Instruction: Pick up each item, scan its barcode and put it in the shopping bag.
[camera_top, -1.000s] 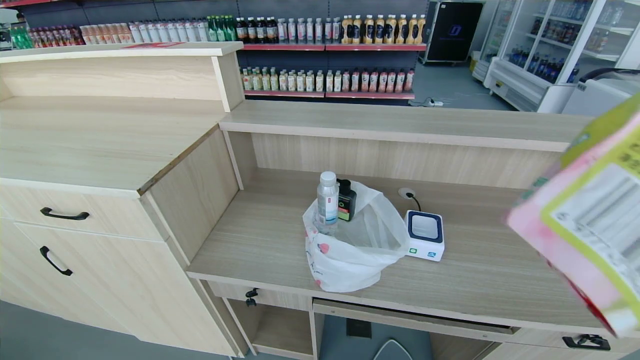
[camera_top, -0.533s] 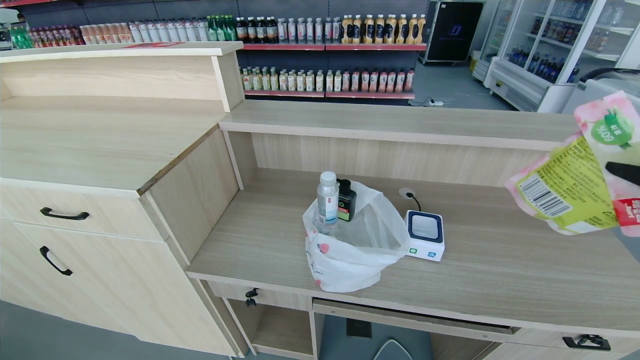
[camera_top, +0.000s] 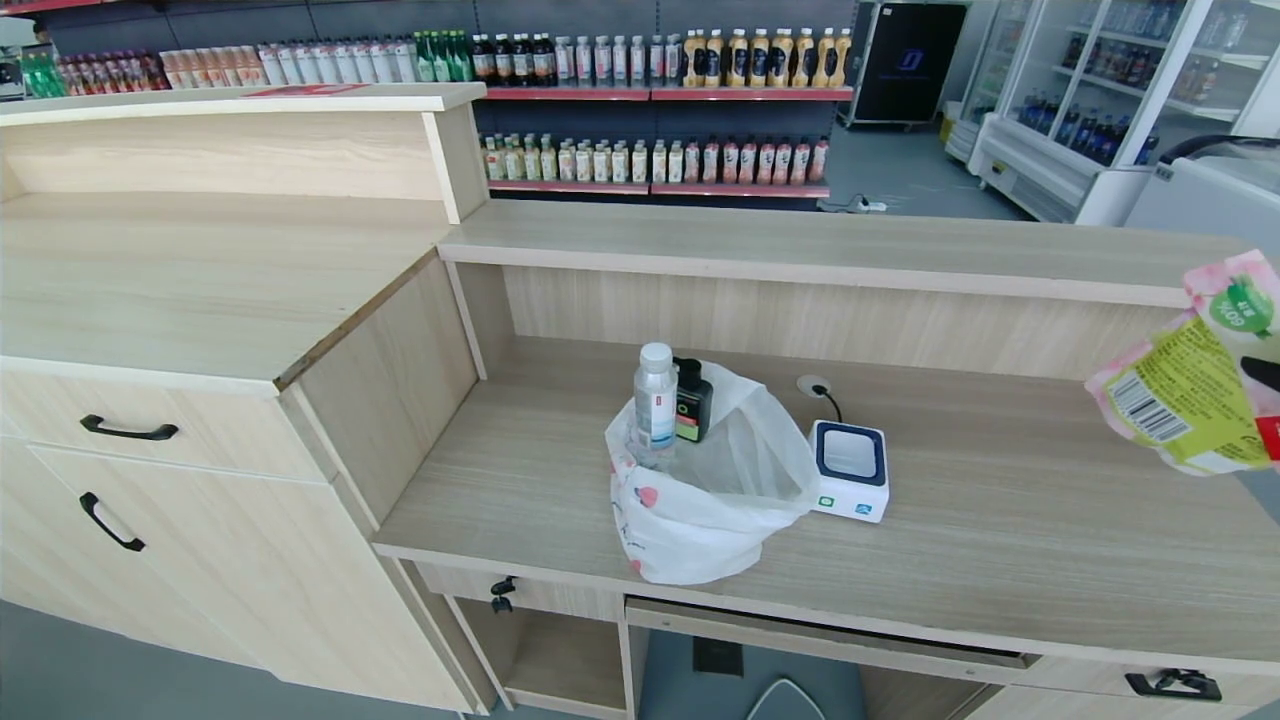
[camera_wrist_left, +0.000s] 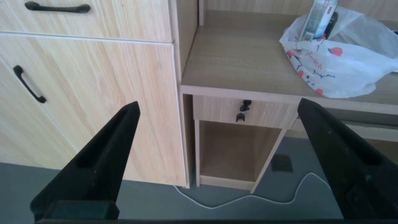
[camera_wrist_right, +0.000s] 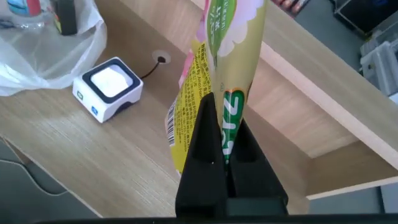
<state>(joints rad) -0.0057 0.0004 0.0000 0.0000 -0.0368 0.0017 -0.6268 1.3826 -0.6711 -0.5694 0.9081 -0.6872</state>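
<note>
Two bottles (camera_top: 655, 405) upright in shopping bag (camera_top: 700, 520), scanner (camera_top: 850, 468) just beside; right gripper (camera_wrist_right: 221, 121) pinching snack pouch (camera_top: 1175, 415), left gripper (camera_wrist_left: 219, 112) fingers wide apart

Head cam looks fwd and down on the checkout counter (camera_top: 1000, 540) from above. Left wrist cam is low, in front of the counter, facing the cabinet fronts (camera_wrist_left: 93, 106). Right wrist cam is above the counter, close behind the snack pouch (camera_wrist_right: 227, 43). All 3 share the shopping bag (camera_top: 700, 500); head & right wrist also share the scanner (camera_top: 850, 468).

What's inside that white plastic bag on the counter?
A clear water bottle and a dark bottle stand upright in the shopping bag. The plastic hides their bases and anything lying lower down.
</note>
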